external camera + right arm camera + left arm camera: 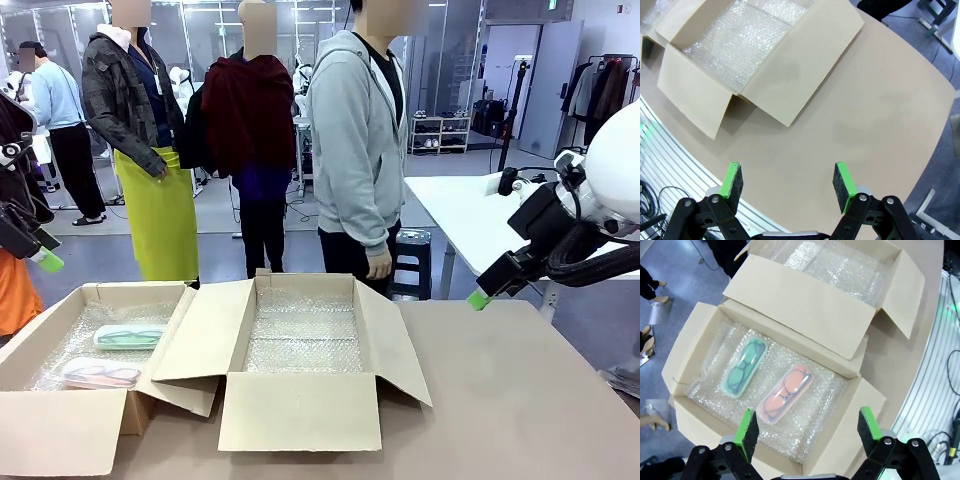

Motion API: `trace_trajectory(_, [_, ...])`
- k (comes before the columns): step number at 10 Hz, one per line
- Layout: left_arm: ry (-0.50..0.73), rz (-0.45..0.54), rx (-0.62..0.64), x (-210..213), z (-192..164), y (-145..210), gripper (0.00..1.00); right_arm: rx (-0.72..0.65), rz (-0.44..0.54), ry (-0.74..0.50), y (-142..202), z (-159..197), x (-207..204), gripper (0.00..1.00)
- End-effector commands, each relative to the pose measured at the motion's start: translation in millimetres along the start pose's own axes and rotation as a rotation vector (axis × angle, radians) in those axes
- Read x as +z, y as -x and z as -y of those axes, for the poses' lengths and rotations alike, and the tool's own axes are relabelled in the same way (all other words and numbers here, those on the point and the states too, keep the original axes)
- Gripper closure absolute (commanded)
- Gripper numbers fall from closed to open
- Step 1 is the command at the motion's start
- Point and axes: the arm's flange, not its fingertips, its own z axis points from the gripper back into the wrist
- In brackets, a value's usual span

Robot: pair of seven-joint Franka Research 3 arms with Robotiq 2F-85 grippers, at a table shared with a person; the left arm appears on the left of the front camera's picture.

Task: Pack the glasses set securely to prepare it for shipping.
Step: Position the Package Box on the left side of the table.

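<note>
Bubble-wrapped box [685, 347], mint case [743, 367] and pink case [785, 394] parallel, diagonal; both grippers [807, 432] [788, 182] spread, empty.

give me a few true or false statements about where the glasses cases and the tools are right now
1. The mint-green case and the pink case lie side by side on bubble wrap in one cardboard box. True.
2. The left tool is shut on the pink case. False: it is open and hangs above the box, holding nothing.
3. The second cardboard box holds only bubble wrap. True.
4. The right tool is open over bare table. True.
5. The two cases are stacked one on the other. False: they lie apart, not touching.
</note>
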Motion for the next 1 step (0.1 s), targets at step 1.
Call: trace_trajectory(1, [-0.020, -0.009, 0.009, 3.3, 0.9, -1.5, 0.00, 0.001, 0.004, 0.011, -2.4, -1.1, 0.4, 0.09])
